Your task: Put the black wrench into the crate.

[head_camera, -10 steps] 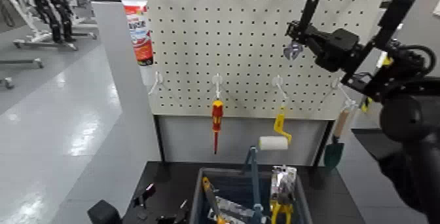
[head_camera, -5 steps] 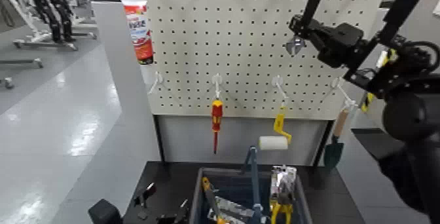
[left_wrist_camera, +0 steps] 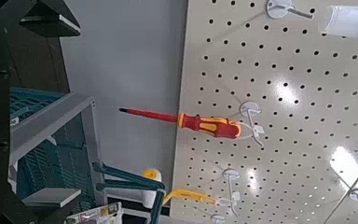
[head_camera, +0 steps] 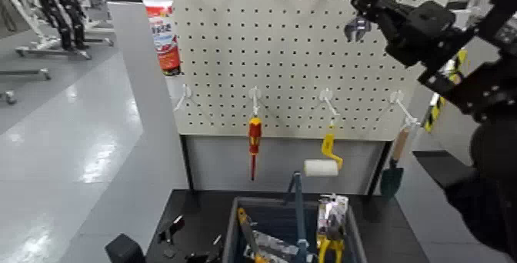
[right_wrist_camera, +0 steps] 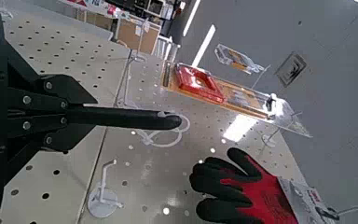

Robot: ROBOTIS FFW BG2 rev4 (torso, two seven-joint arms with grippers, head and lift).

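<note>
Pegboard (head_camera: 292,58), cream-coloured metal dotted with holes, filled the middle of the head view, and up at its right side came the action: the black right gripper (head_camera: 366,3) was up high, fingers closed narrow on the long, slim black wrench (head_camera: 357,28), whose silvery open jaw poked out below them. Well below that, on the dark tabletop (head_camera: 192,206), sat the grey-blue plastic crate (head_camera: 233,228) with its upright central handle, so the wrench was above it and outside. Inside lay yellow-handled pliers (head_camera: 331,244) among clear packaging. A red-and-yellow screwdriver (head_camera: 255,139), a white roller with a yellow handle (head_camera: 321,168) and a green trowel with a wooden handle (head_camera: 391,180) hung in a row. Down at the lower left waited the black left gripper (head_camera: 171,237); open or shut, I couldn't tell.

Over to the left wrist view: the same screwdriver hung by the board, with the crate's grey rim and teal-looking mesh showing, but no wrench in sight.

Right wrist view next: the wrench's black handle, held in the right gripper's closed fingers, reached across the board, near a white hook (right_wrist_camera: 103,200), while a black-and-red fabric glove (right_wrist_camera: 247,191) and a red item in clear packaging (right_wrist_camera: 200,82) showed beyond.
</note>
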